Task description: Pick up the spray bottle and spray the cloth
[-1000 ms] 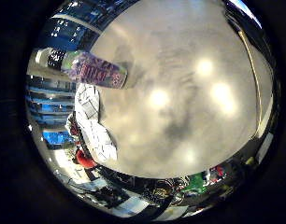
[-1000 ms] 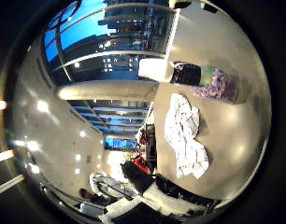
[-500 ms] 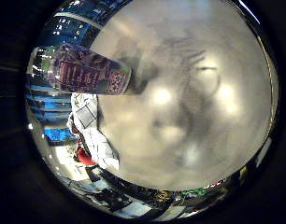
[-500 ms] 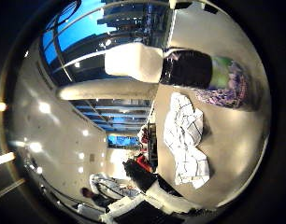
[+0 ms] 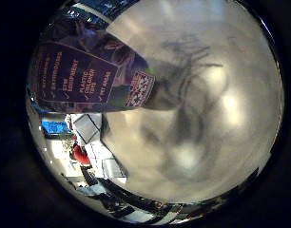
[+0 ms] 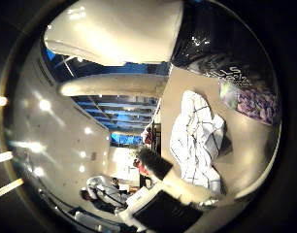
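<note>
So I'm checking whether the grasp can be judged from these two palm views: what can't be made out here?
- The hand: no part clearly shows in either view, so its closure is unknown.
- Spray bottle: fills the little finger side view's edge; its trigger is out of frame.
- In the thumb side view its white head is cut off by the edge.
- Cloth: lies crumpled on the table; its far end is in plain view.

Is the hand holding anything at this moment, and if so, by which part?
It cannot be told. The spray bottle fills much of the view, so it is close to the palm, standing beside the cloth, but no grasp on it shows.
</note>
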